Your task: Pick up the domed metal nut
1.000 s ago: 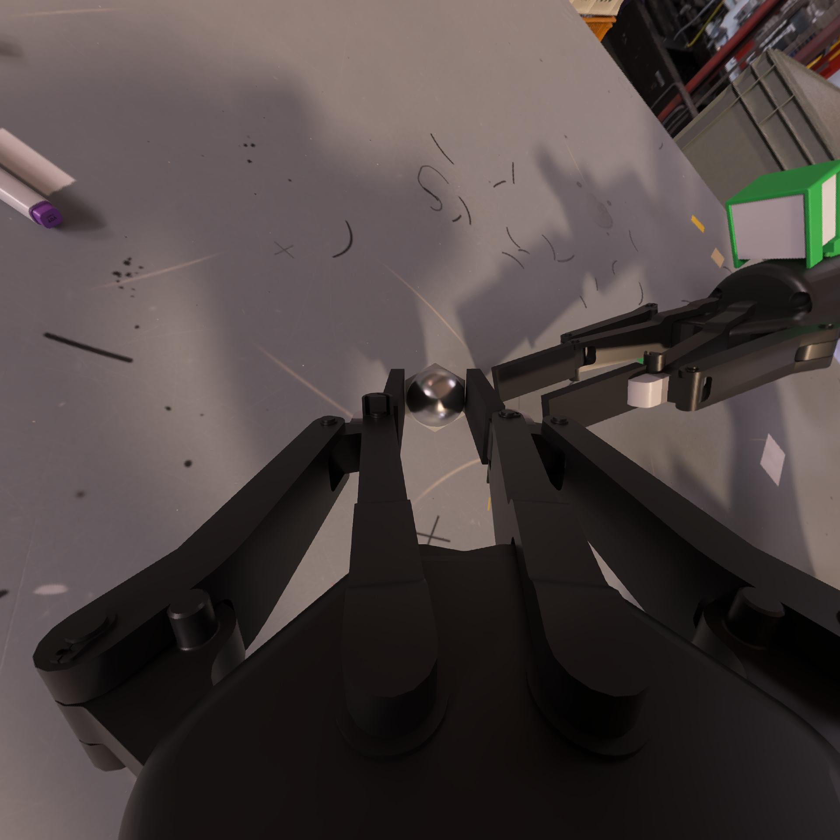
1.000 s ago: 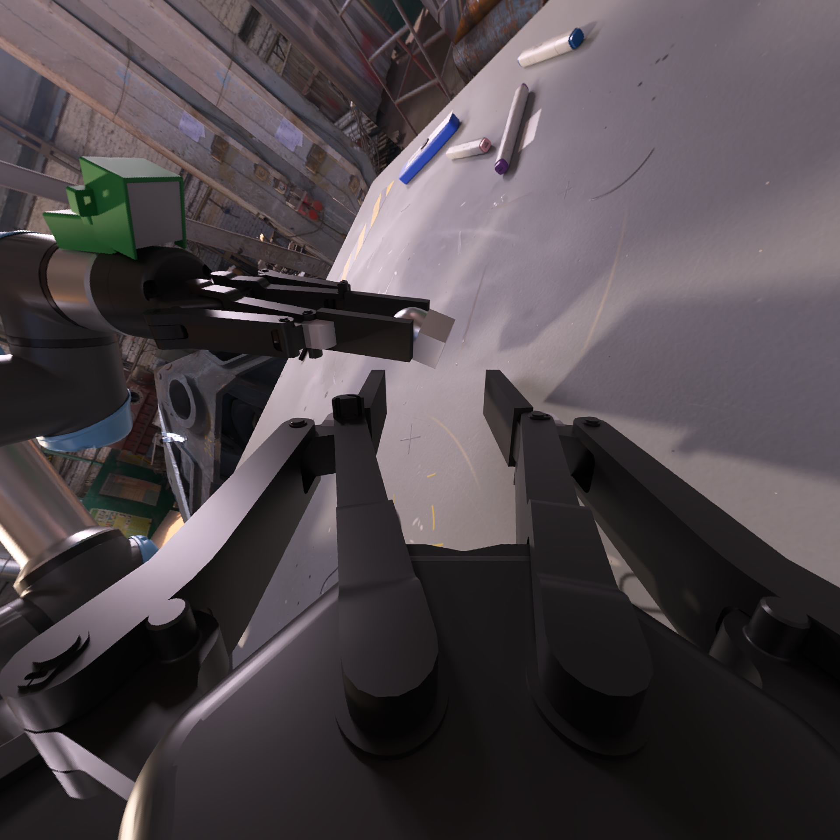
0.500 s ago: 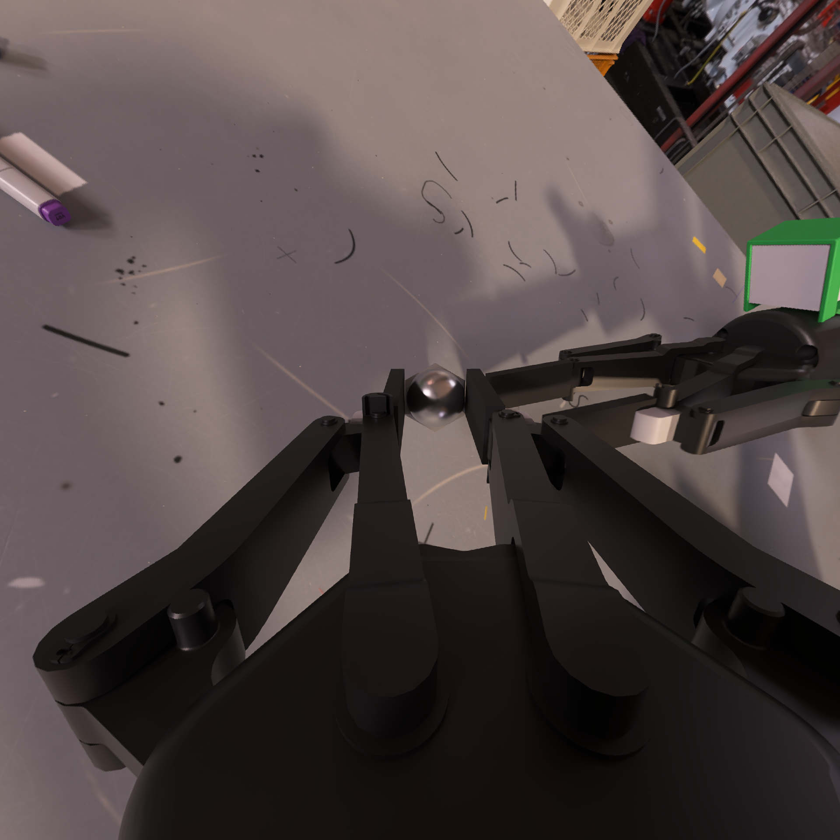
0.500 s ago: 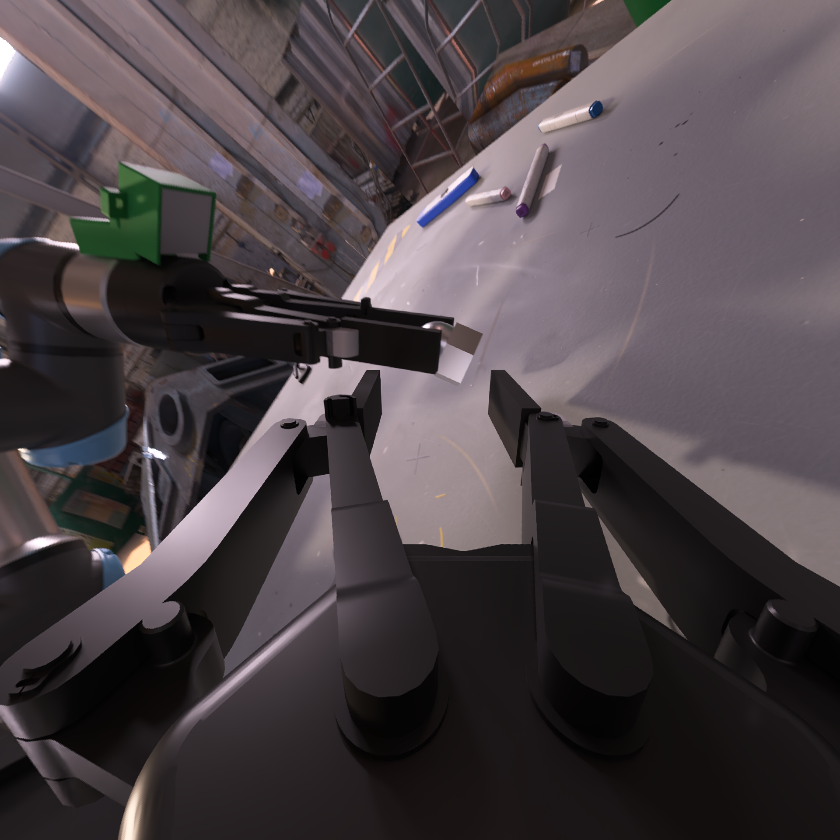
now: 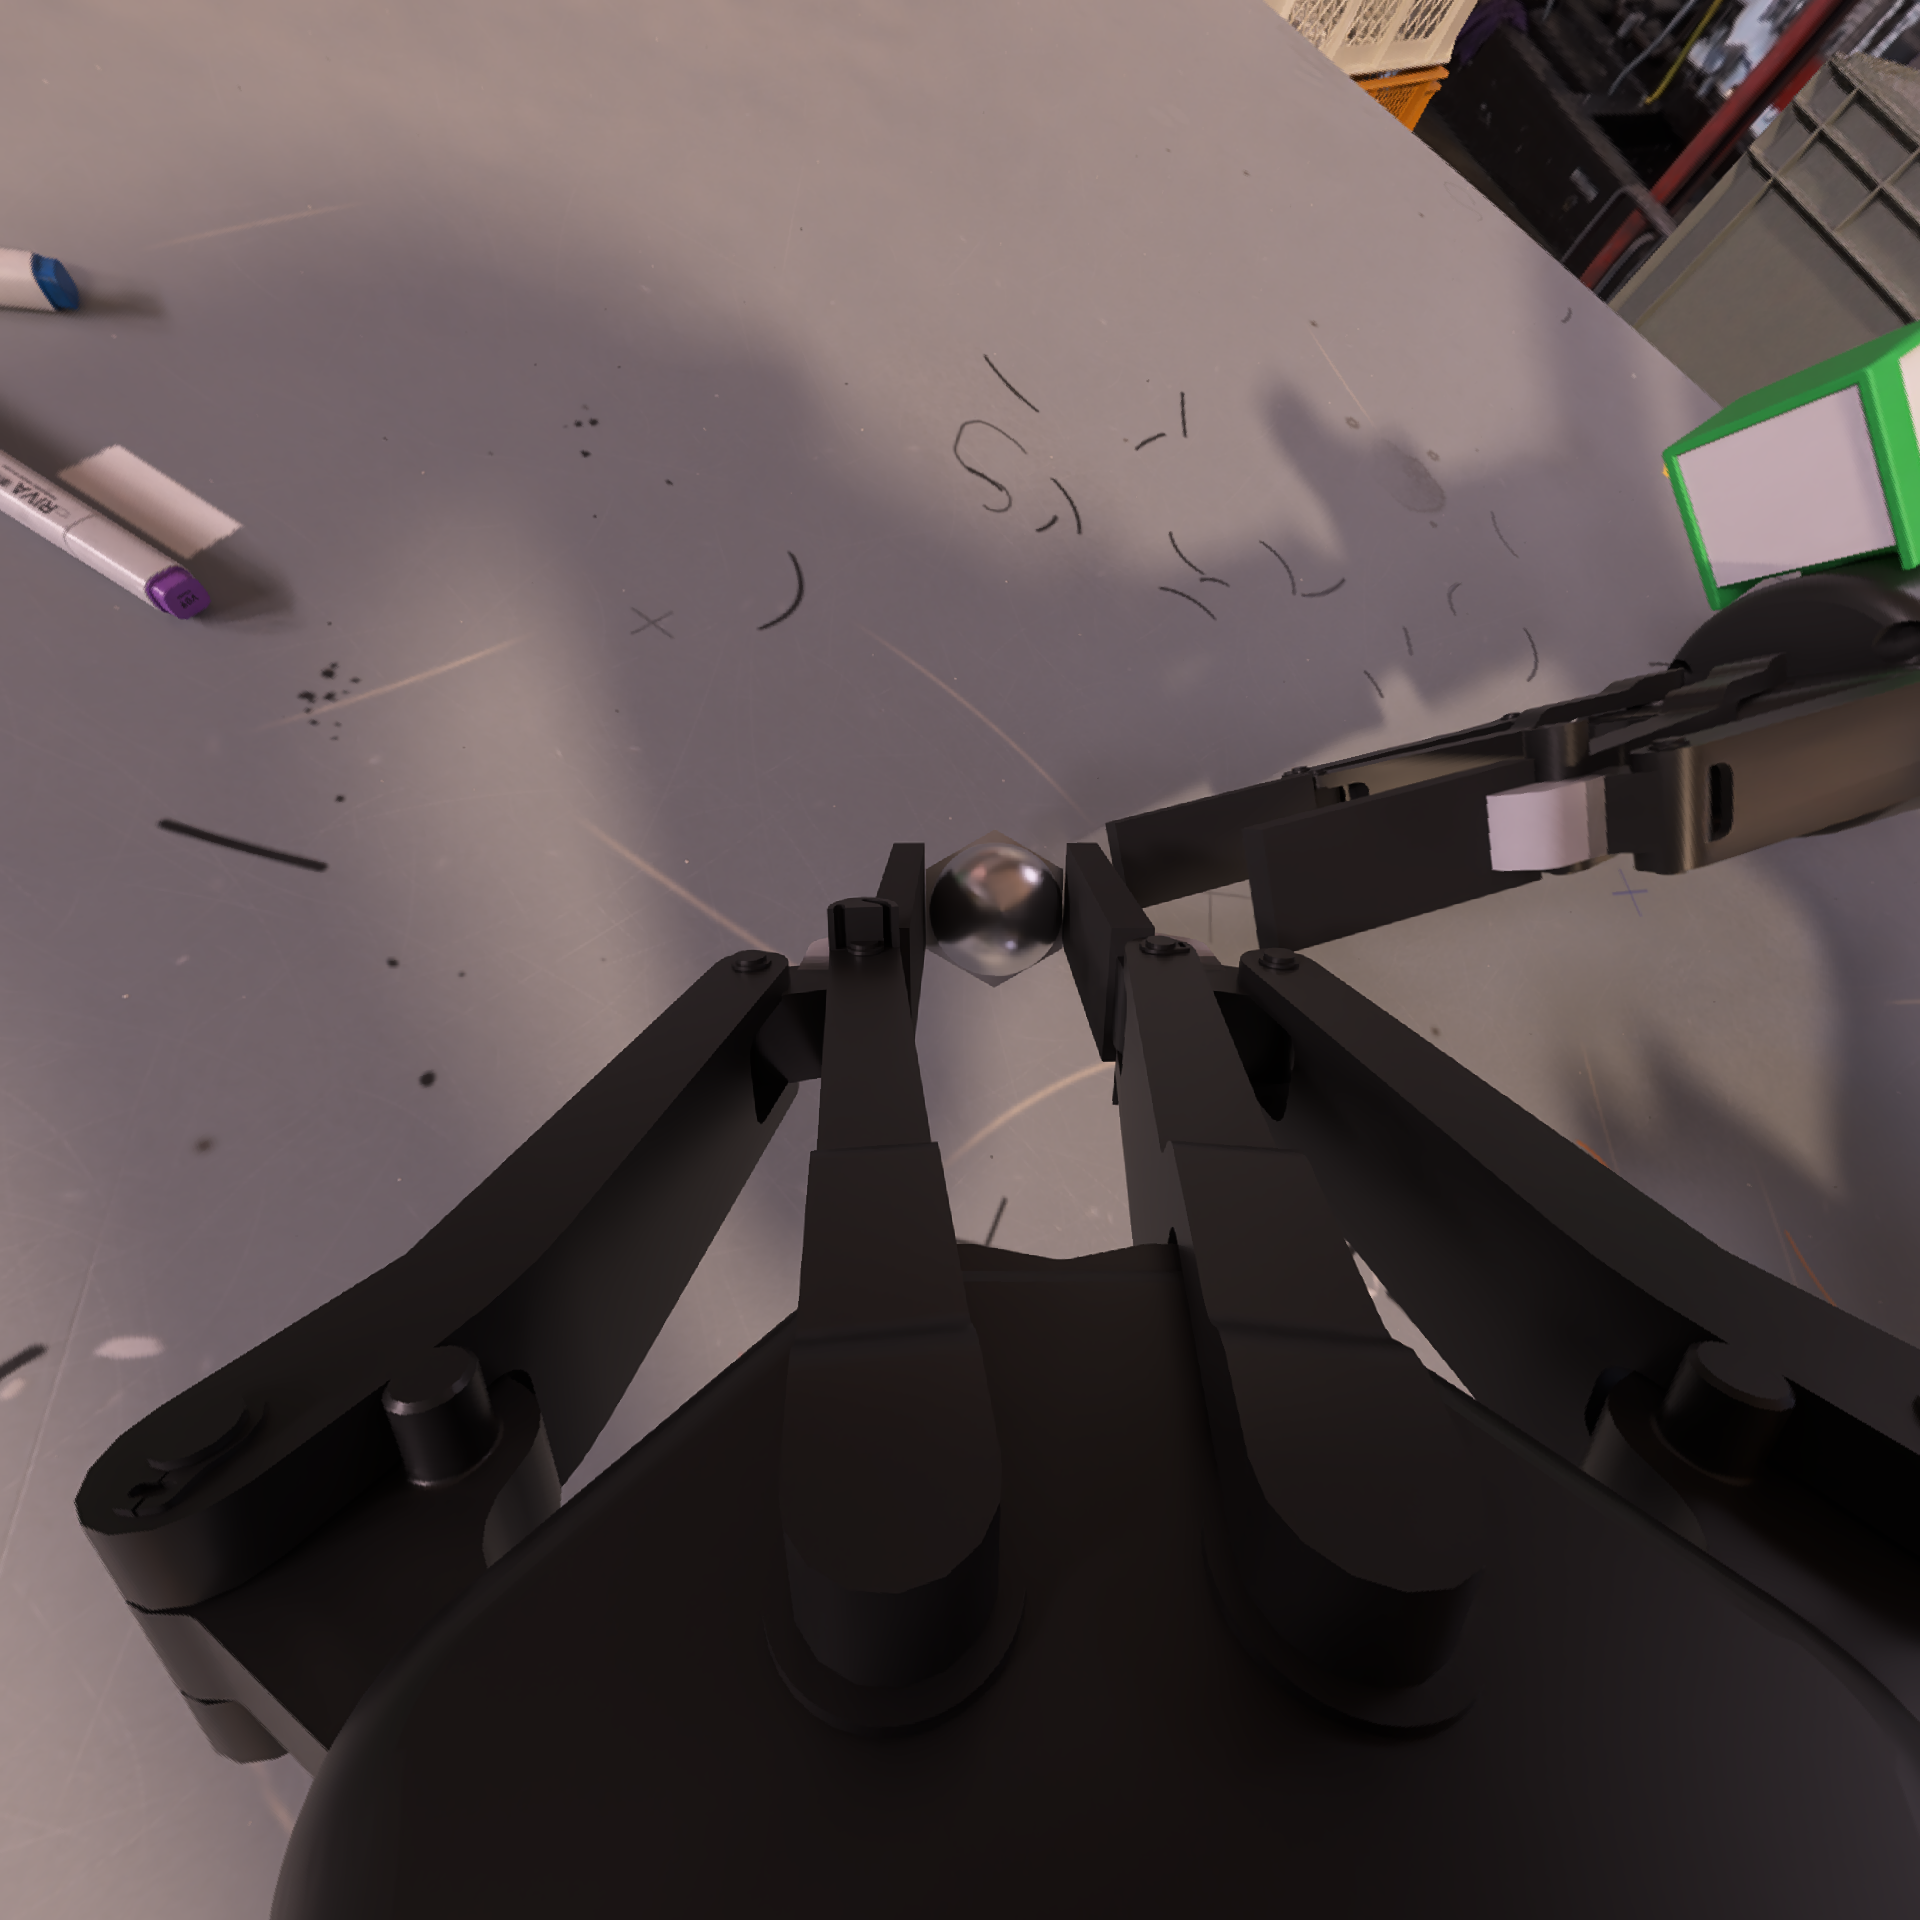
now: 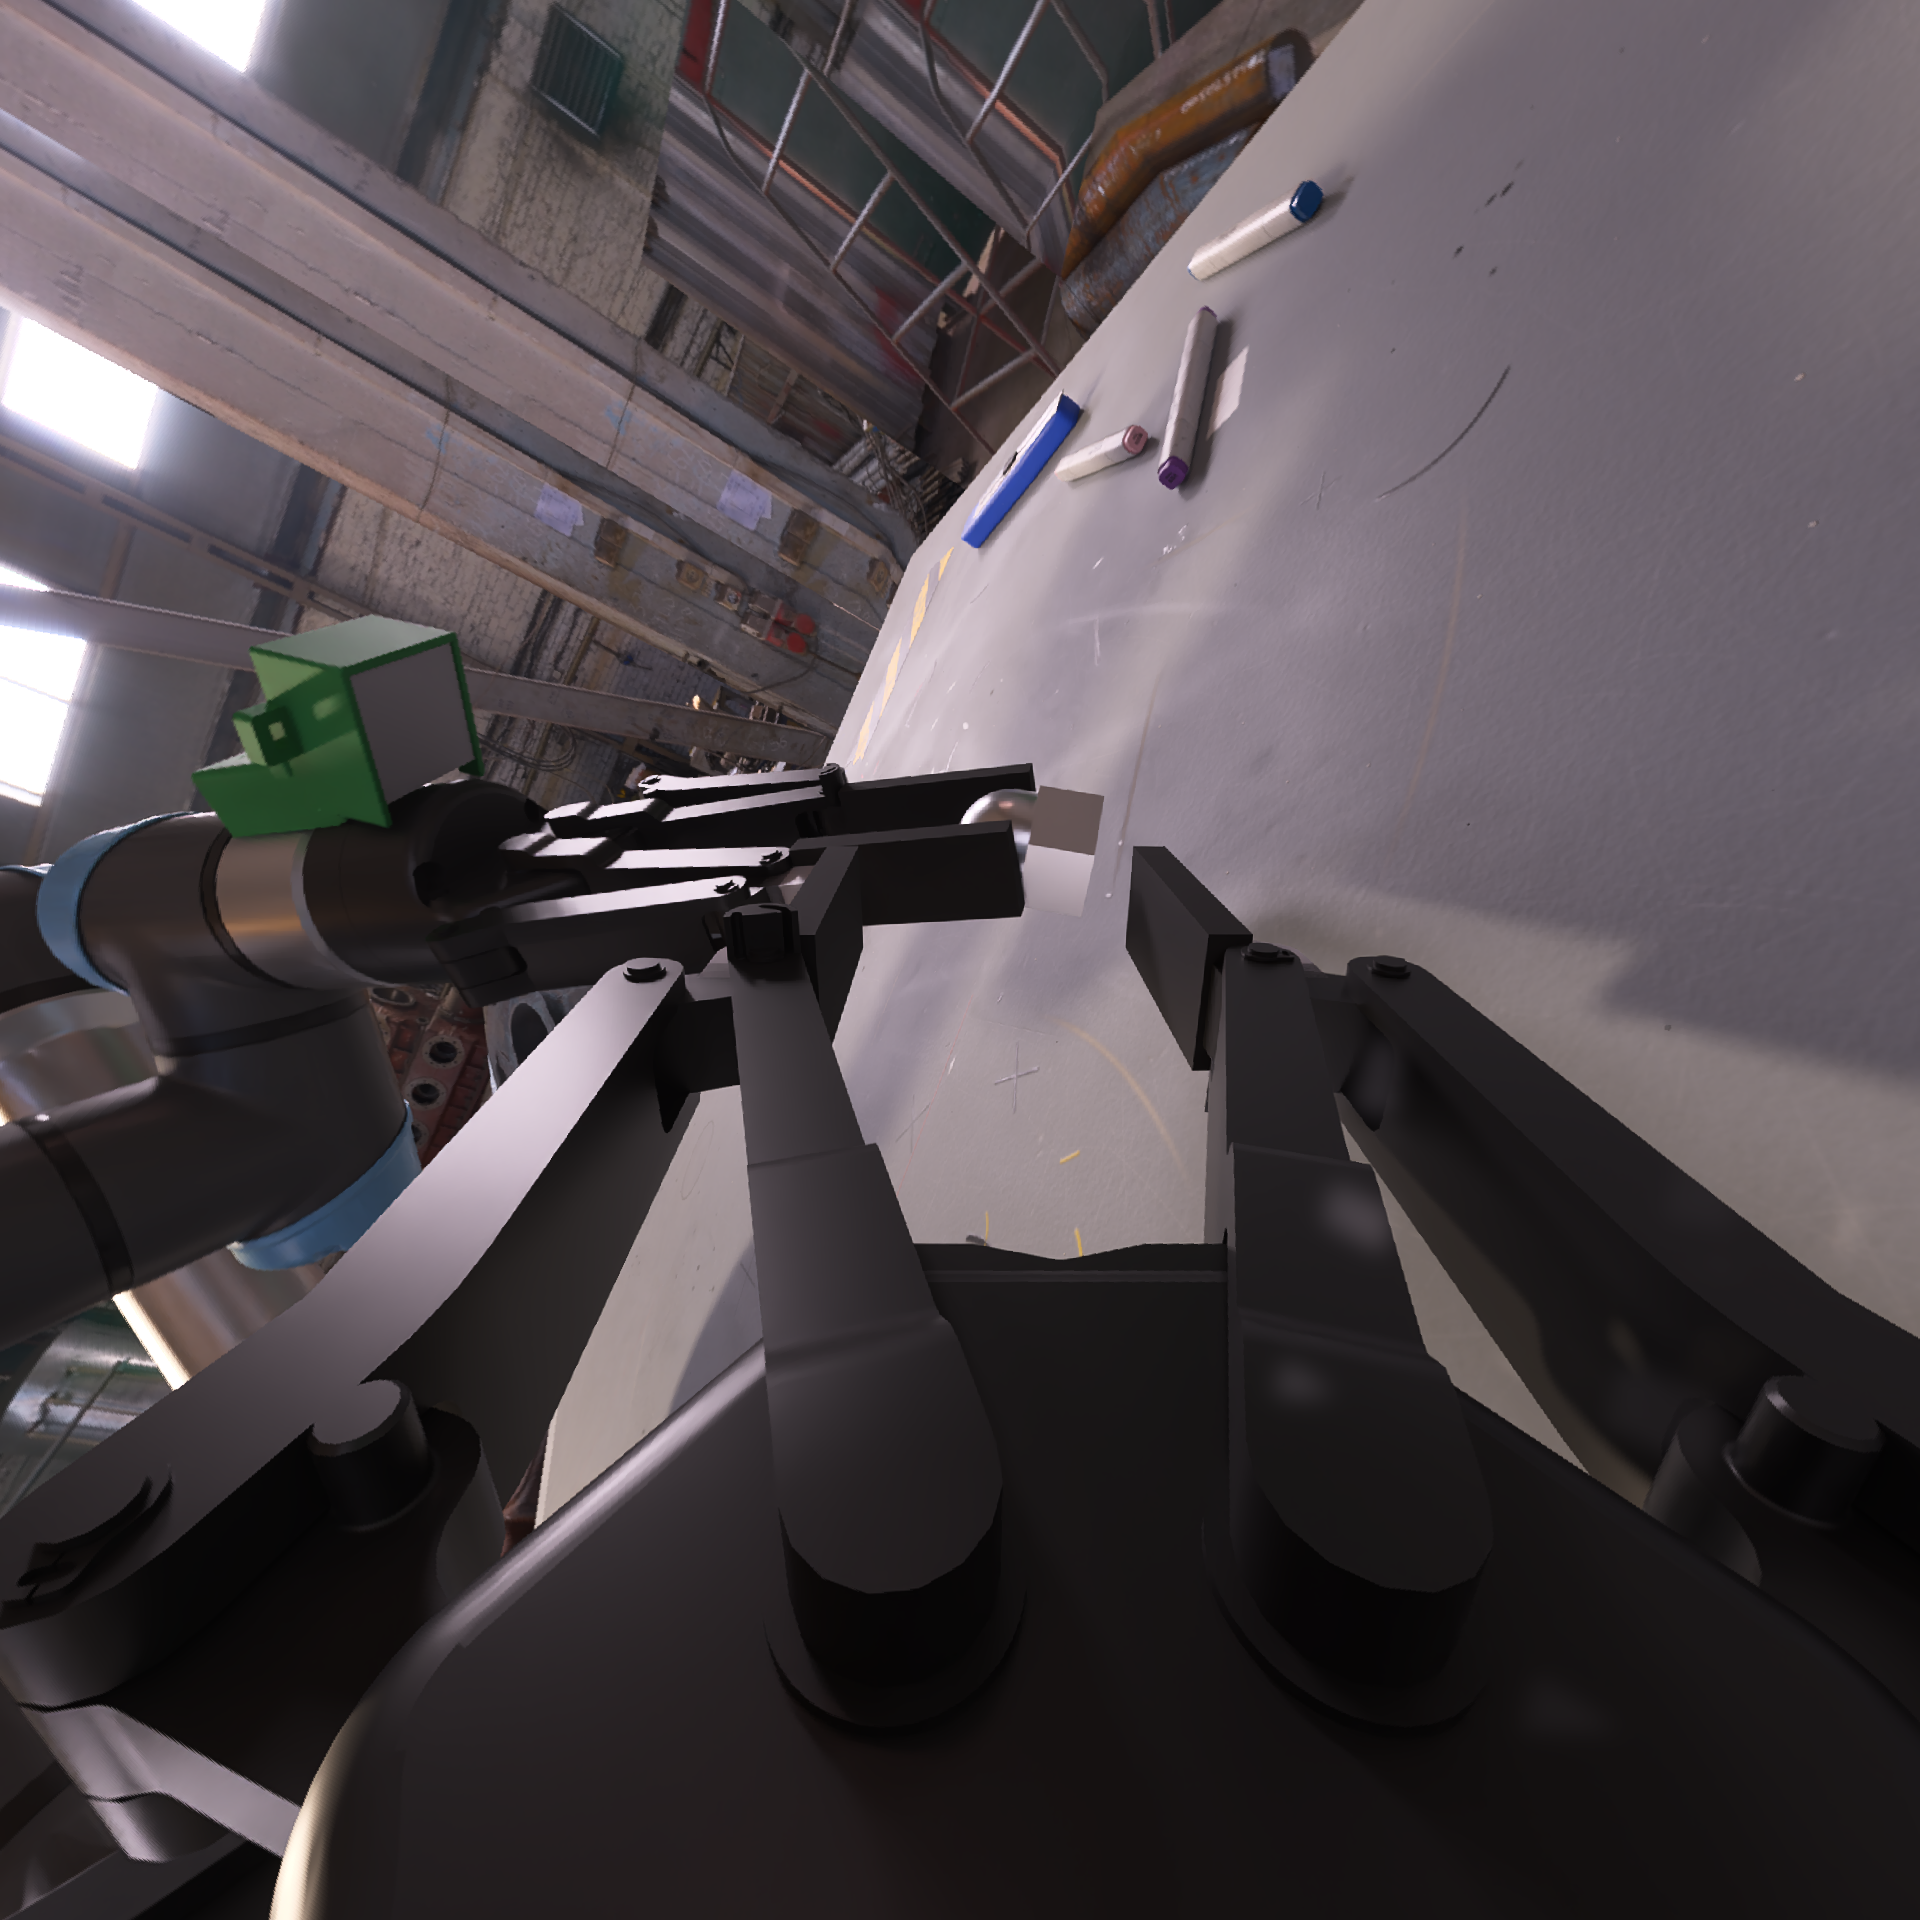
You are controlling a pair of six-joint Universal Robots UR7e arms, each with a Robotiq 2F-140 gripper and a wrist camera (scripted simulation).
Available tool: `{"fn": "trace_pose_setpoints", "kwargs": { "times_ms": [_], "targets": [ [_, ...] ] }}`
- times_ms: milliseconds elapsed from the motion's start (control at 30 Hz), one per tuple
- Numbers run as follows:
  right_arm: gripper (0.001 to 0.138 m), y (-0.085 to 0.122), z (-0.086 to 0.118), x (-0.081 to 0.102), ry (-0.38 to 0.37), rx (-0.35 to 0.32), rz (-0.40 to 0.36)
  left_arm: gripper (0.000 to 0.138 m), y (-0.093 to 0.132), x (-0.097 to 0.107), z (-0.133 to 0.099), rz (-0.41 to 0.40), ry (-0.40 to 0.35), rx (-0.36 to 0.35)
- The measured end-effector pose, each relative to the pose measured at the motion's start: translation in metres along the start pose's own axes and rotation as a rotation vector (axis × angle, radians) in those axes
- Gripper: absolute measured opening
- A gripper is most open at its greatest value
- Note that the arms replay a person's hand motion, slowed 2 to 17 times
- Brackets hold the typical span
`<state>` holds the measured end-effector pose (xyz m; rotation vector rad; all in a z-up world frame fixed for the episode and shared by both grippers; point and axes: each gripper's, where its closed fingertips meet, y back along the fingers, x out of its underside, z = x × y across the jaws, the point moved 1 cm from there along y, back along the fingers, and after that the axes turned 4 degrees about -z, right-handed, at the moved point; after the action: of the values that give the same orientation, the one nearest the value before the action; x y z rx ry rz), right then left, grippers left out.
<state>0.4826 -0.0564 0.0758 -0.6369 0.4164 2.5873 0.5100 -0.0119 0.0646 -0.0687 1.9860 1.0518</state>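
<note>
**Domed metal nut clamped in the left gripper above the grey tabletop**

The left gripper (image 5: 995, 914) is closed on the polished, silver-coloured domed metal nut (image 5: 995, 912). In the left wrist view the nut sits between the two black finger pads, touching both. Its rounded cap faces the camera and mirrors pale and dark patches; the corners of a hexagonal base project above and below the dome. In the right wrist view the same nut (image 6: 1044, 836) projects from the tips of the left gripper (image 6: 1013, 847), showing flat, pale grey facets and a curved bright edge; its shadow falls on the surface beside it, so it appears clear of the table.

The right gripper (image 6: 995, 940) has its jaws parted with nothing between them. Seen from the left wrist view, the right gripper (image 5: 1195, 873) reaches in from the right, its fingertips just beside the left gripper's right finger. A green-and-white block (image 5: 1803, 488) rides on its wrist.

The scuffed grey tabletop (image 5: 727, 260) carries pen marks and dark specks. Well apart from the nut lie a purple-capped white marker (image 5: 99, 545), a blue-capped white marker (image 5: 36, 283), a pink-capped white marker (image 6: 1103, 454) and a flat blue bar (image 6: 1021, 483).
</note>
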Motion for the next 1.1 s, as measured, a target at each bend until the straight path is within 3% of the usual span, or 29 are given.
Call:
{"fn": "trace_pose_setpoints", "kwargs": {
  "times_ms": [400, 767, 1100],
  "targets": [
    [0.065, 0.002, -0.002, -0.002, -0.060, -0.024, 0.001, 0.036, 0.000, -0.002, -0.008, -0.026, -0.012, 0.006],
    [0.051, 0.015, -0.008, -0.007, 0.016, -0.021, -0.018, 0.036, 0.002, -0.004, -0.010, -0.052, 0.025, 0.057],
    [0.046, 0.026, -0.006, -0.017, 0.064, -0.069, -0.079, 0.036, 0.007, -0.009, -0.015, -0.091, 0.103, 0.165]
  ]
}}
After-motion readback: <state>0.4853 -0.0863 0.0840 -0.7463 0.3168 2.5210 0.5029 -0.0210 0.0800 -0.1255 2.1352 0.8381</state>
